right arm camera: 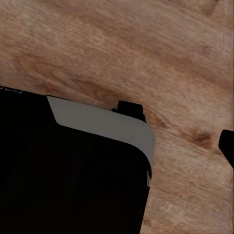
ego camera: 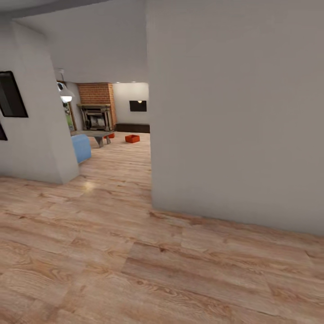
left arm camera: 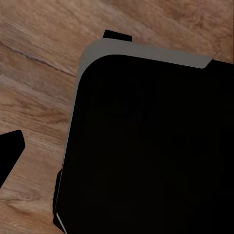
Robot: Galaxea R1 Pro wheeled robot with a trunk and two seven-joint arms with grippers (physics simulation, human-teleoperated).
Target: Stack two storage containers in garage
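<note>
**Containers sighted far down the passage**

Far ahead, past a grey-white wall corner [ego camera: 234,135], the living room opens: brick fireplace [ego camera: 96,105], low table [ego camera: 92,134], blue sofa end [ego camera: 81,147]. One orange-red storage container [ego camera: 132,138] sits on the light plank floor [ego camera: 135,270] beyond the table; a second orange-red scrap [ego camera: 110,135] shows at the table's leg, likely the other container, too small to be sure. Both well away from the robot

Handling, judged from shape: open-topped, thin-walled, boxy, so probably light but flexing at the rim; smooth sides may slip. Best taken two-handed, one gripper on each opposite wall, pressing inward

Wrist views look down on wood grain, warm and knotty, with a dark rounded body edged in grey. Dark fingertips [left arm camera: 9,151] and [right arm camera: 130,108] stand apart over bare floor, pinching nothing; both grippers read as spread
</note>
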